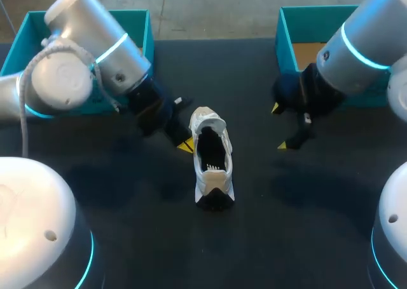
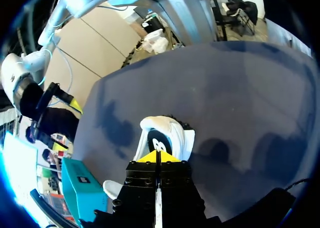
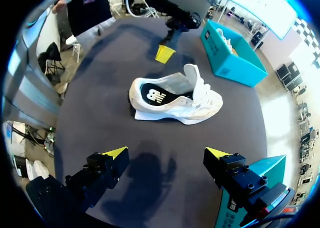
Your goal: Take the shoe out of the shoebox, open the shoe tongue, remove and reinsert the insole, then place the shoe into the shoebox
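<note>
A white shoe [image 1: 212, 165] lies upright on the dark table, its toe pointing to the far side and its heel toward me. The tongue [image 3: 197, 82] is raised, and a black insole [image 3: 152, 95] shows inside. My left gripper [image 1: 185, 146] is shut and empty, its yellow tips just off the shoe's left side; in the left wrist view this gripper [image 2: 157, 157] points at the shoe [image 2: 175, 135]. My right gripper [image 1: 278, 127] hangs open to the right of the shoe, well apart from it. In the right wrist view its fingers [image 3: 166, 153] stand wide, with the shoe [image 3: 175, 95] ahead.
A teal shoebox [image 1: 137, 22] stands at the far left behind my left arm, and something white shows inside this box [image 3: 230, 55] in the right wrist view. A second teal box [image 1: 286, 28] stands at the far right, partly under my right arm.
</note>
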`<state>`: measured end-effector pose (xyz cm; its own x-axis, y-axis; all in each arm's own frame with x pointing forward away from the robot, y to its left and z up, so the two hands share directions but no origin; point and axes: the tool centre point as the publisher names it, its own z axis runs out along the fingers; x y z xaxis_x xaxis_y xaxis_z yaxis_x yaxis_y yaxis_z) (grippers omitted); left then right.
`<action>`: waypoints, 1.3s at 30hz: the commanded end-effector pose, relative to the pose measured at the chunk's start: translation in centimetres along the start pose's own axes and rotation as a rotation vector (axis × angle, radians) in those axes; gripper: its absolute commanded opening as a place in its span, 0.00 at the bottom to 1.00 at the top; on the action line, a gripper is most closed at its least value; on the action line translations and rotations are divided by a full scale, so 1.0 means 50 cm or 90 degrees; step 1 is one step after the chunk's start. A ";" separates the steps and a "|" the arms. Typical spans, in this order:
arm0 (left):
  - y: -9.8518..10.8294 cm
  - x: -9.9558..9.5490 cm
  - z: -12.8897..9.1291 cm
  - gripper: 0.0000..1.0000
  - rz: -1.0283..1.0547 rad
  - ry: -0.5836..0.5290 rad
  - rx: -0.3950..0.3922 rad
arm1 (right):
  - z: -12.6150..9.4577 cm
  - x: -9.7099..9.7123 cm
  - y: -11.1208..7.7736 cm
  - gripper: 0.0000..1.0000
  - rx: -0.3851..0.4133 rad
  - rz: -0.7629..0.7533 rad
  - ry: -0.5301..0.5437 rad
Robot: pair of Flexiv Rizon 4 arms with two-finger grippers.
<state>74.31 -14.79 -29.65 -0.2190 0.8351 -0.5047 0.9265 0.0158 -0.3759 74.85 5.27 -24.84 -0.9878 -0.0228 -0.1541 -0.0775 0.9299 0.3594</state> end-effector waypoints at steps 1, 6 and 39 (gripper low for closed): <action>0.009 -0.015 -0.017 0.00 0.010 0.059 -0.001 | -0.066 0.007 -0.011 1.00 0.008 -0.005 0.010; 0.022 -0.023 -0.028 0.00 0.025 0.095 -0.017 | -0.099 0.000 -0.015 1.00 0.019 -0.006 0.015; 0.121 -0.089 -0.007 0.00 0.046 0.237 -0.070 | -0.149 -0.023 -0.018 1.00 -0.025 0.018 0.055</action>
<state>80.92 -17.24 -28.88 -0.0656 0.9674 -0.2447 0.9602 -0.0055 -0.2792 74.95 1.62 -18.06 -0.9973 -0.0301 -0.0664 -0.0542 0.9147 0.4005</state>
